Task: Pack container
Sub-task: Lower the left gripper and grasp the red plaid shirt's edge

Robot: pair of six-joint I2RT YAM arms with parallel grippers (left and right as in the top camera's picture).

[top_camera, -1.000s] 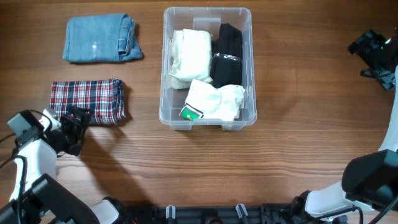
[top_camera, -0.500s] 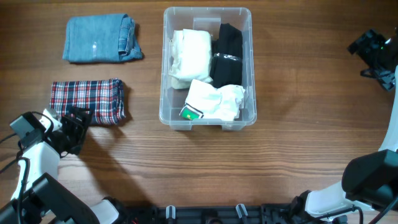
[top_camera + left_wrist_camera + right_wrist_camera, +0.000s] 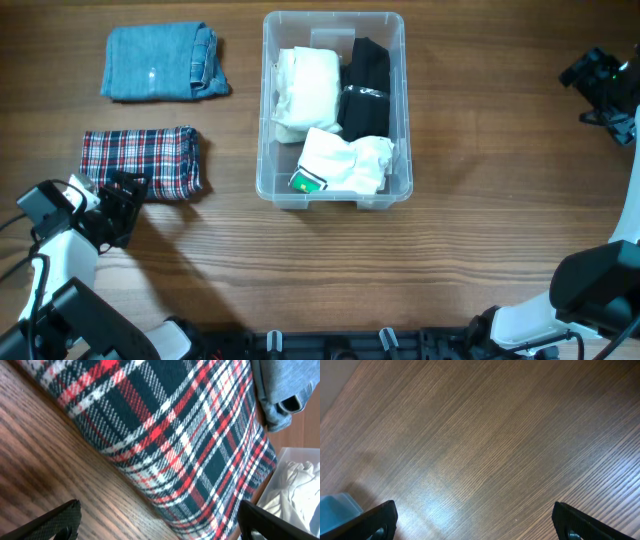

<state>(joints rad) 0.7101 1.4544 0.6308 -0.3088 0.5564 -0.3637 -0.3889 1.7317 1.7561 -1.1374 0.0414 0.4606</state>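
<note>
The left arm [image 3: 58, 255], by the desk's near left corner, is wearing smooth white shells broken up by black joints, and a thin black cable [image 3: 8, 224] is trailing off it toward the left edge. The left gripper [image 3: 122, 205] is showing all black, blocky and angular, and its fingers [image 3: 57, 520] are appearing as matte black rounded tips. Near the far right corner the right gripper [image 3: 603, 80] is showing black too, with a small teal light [image 3: 612, 68] glowing on it. The right arm [image 3: 600, 285] is presenting a bulky black housing above a white base at the near right corner.
</note>
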